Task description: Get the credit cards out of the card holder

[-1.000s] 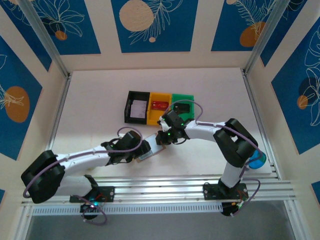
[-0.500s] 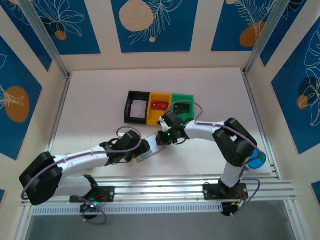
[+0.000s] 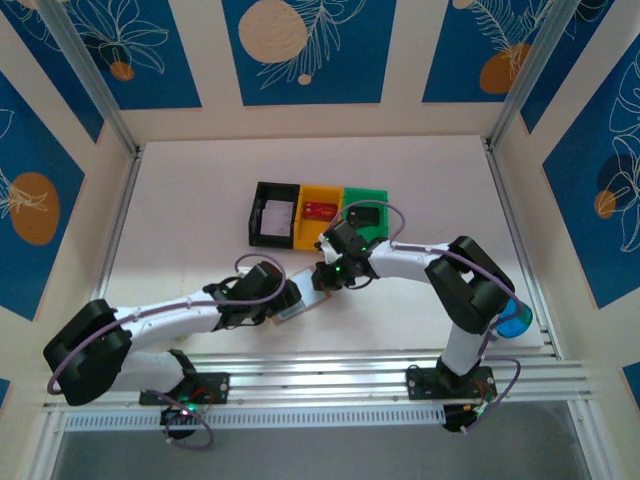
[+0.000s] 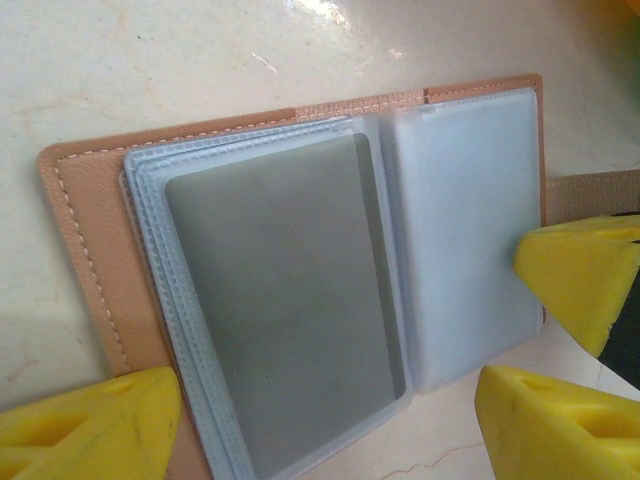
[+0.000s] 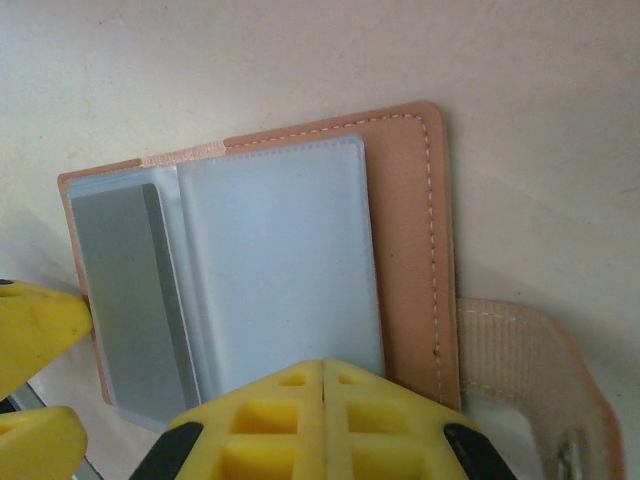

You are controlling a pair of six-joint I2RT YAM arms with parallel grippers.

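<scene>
1. Tan leather-like card holder [image 4: 85, 260], one in all, lies spread open and flat on the worktop [image 3: 180, 200]. It sits about midway between the left and right edges, nearer the near edge than the far one.
2. Inside it, grey-blue clear pockets are stacked in several layers. One grey card [image 4: 280, 310] shows through the pocket on one side, and the pocket on the other side looks pale and blank.
3. One tan strap [image 5: 520, 360] sticks out from the holder's outer edge and lies on the worktop.
4. Two tools meet at the holder. The left tool [image 4: 330, 420] stands wide open with nothing in its grasp. One yellow fingertip is over the leather border and the other is off the holder's edge.
5. The right tool [image 5: 322, 400] has its two fingertips pressed together on the edge of the blank pocket.
6. Three bins stand in one touching row, further towards the far edge: black [image 3: 272, 213], yellow [image 3: 320, 212] and green [image 3: 365, 208]. They hold a pale, a red and a dark item in turn.
</scene>
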